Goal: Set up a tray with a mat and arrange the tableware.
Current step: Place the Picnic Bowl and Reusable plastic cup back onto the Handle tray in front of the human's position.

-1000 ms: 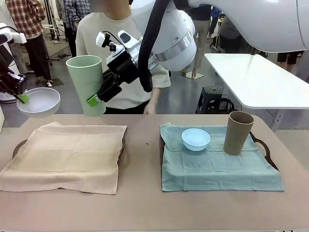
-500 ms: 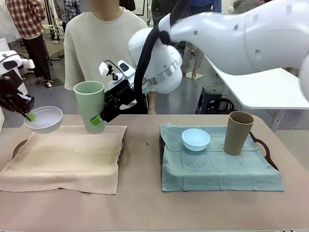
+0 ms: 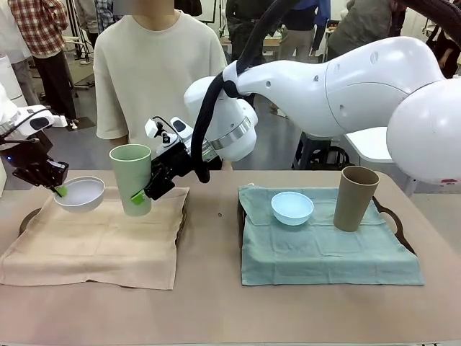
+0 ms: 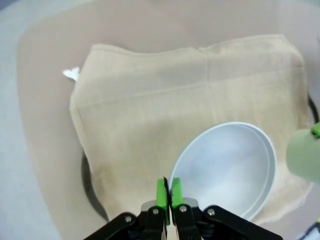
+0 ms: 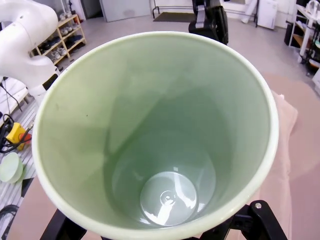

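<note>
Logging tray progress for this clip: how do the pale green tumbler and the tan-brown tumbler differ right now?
The pale green tumbler is held in the right gripper over the beige mat; the tan-brown tumbler stands free on the teal mat, no gripper on it. The green one sits on the robot's left side, the brown one on its right. Both are upright, tall and handleless.

the beige mat hides most of its tray.
</note>
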`<state>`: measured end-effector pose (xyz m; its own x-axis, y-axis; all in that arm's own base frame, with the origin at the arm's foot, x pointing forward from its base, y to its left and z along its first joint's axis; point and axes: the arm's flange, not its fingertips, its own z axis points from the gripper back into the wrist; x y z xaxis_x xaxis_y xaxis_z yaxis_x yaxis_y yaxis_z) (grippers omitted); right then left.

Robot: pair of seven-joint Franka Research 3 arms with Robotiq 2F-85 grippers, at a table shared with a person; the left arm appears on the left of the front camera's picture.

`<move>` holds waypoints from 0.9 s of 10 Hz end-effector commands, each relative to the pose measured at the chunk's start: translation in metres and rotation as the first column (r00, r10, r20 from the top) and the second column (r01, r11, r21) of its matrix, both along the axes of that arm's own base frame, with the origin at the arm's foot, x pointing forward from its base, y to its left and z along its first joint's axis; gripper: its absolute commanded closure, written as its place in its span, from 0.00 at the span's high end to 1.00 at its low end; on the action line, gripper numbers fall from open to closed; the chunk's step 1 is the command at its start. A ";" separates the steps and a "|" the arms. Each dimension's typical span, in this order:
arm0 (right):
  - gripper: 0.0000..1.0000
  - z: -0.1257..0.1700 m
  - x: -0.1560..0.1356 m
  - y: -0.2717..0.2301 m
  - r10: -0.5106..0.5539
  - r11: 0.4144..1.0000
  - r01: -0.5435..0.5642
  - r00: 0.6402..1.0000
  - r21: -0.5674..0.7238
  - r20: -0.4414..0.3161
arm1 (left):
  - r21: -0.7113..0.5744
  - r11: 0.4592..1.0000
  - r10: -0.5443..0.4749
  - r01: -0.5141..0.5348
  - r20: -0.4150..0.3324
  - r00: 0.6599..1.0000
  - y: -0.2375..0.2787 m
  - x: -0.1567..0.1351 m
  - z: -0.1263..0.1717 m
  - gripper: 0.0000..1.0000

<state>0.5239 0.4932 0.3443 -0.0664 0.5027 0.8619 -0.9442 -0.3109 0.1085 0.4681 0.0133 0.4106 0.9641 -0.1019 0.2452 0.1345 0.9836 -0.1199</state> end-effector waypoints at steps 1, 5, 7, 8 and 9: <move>0.81 0.002 -0.001 -0.001 0.015 1.000 -0.015 1.000 0.015 0.018 | 0.003 1.000 -0.013 0.013 0.023 1.000 0.000 -0.003 0.006 0.04; 0.81 -0.012 0.005 -0.004 0.005 0.999 -0.003 0.998 -0.035 0.058 | -0.001 1.000 -0.007 0.007 -0.015 1.000 -0.001 0.002 -0.005 0.04; 0.81 -0.026 0.010 -0.005 0.002 0.999 0.001 0.998 -0.047 0.056 | 0.004 1.000 0.003 -0.003 -0.015 1.000 -0.002 0.004 -0.015 0.04; 0.81 -0.033 0.012 -0.004 0.016 0.999 -0.013 0.998 -0.045 0.062 | -0.001 1.000 -0.004 0.004 -0.014 1.000 -0.004 0.008 -0.021 0.04; 0.81 -0.039 0.016 -0.003 0.020 0.999 -0.017 0.997 -0.039 0.077 | -0.002 1.000 -0.017 0.017 -0.006 1.000 -0.005 0.012 -0.024 0.04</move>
<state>0.5332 0.4868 0.3060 -0.1119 0.5516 0.8266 -0.9442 -0.3183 0.0846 0.4731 0.0086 0.3895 0.9706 -0.1090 0.2148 0.1365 0.9836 -0.1176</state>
